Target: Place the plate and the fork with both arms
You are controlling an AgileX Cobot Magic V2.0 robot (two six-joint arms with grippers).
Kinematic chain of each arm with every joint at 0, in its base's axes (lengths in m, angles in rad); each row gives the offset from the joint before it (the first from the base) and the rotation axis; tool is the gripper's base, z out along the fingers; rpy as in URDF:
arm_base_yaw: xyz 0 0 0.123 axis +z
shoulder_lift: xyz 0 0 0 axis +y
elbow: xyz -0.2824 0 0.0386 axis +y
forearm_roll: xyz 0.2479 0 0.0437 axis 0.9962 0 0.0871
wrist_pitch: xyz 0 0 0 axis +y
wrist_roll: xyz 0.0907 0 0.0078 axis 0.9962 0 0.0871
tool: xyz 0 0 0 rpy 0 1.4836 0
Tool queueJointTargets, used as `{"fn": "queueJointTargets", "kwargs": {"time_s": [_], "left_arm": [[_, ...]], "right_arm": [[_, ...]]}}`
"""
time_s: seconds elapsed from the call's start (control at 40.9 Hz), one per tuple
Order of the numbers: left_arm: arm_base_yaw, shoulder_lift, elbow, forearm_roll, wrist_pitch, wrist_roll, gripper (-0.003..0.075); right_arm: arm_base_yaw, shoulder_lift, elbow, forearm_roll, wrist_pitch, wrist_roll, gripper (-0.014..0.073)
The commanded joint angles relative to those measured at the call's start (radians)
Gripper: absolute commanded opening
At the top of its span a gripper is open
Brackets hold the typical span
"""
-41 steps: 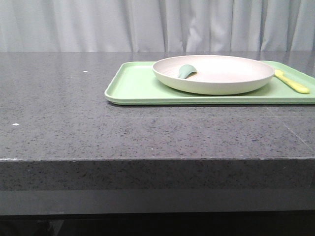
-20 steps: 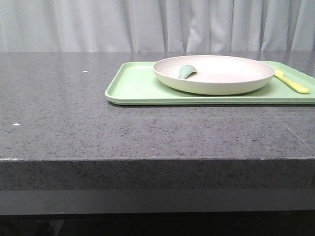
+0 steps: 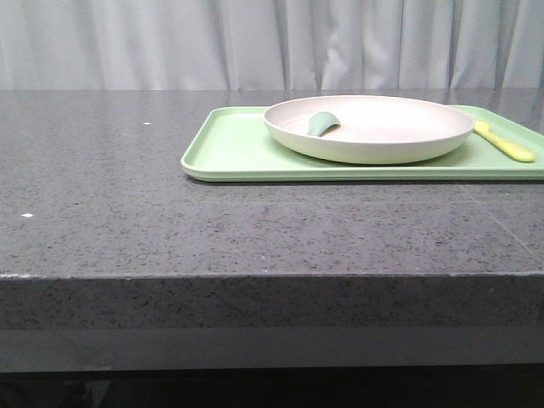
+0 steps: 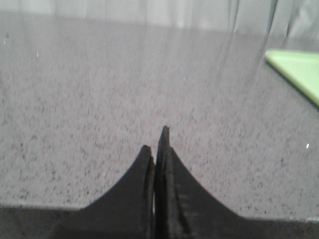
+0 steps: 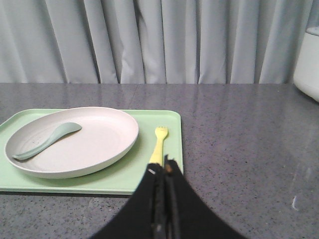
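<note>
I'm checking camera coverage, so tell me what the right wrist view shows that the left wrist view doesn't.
Only the right wrist view shows the plate with a teal spoon lying in it, the fork beside it on the tray, a white object at the table's edge, and the shut right hand. Only the left wrist view shows the shut left hand over bare countertop. Both share the green tray, the grey speckled counter and the curtain.
</note>
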State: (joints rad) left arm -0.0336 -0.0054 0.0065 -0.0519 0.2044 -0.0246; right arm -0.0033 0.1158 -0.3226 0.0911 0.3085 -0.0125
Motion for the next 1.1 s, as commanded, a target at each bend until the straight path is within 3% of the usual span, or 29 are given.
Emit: {"fn": "queueJointTargets", "kwargs": {"time_s": [0.0,1.076], "left_arm": [[0.001,-0.022,0.001,-0.002,-0.100,-0.001,-0.0018],[0.001,-0.020,0.001,-0.002,-0.098,-0.001,-0.0018]], "right_arm": [[-0.005,0.012,-0.028,-0.008,-0.087,-0.012,-0.0067],[0.015,-0.004,0.028,-0.016,-0.101,-0.012,-0.0067]]}}
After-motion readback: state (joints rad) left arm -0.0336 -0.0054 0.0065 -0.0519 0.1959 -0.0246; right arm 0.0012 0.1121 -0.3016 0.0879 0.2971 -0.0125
